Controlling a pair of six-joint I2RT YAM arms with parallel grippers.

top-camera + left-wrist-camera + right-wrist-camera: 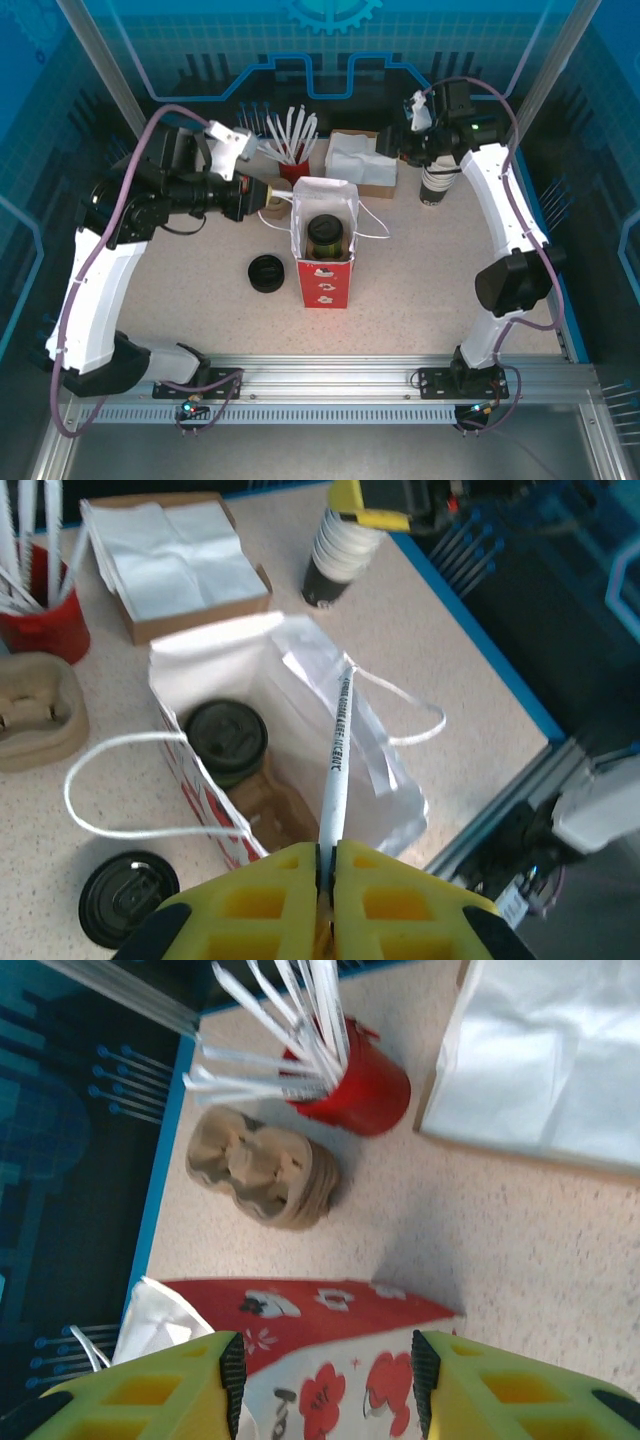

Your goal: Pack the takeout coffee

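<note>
The takeout coffee [325, 234], an olive-green cup with a round black top, stands inside the open red-and-white paper bag [324, 283] at the table's middle. In the left wrist view the coffee [226, 738] sits on a brown carrier at the bag's [388, 798] left side. My left gripper [327, 852] is shut on a white wrapped straw [337, 745] that points down into the bag's mouth. In the top view the left gripper [262, 196] hovers just left of the bag. My right gripper [328, 1360] is open, holding nothing, with the bag's [340, 1310] patterned side beyond its fingers.
A black lid stack [266, 272] lies left of the bag. A red cup of straws [293, 165], a brown carrier stack [265, 1165] and a napkin box [362, 160] sit behind it. White-rimmed empty cups [437, 185] stand at the back right, under the right arm.
</note>
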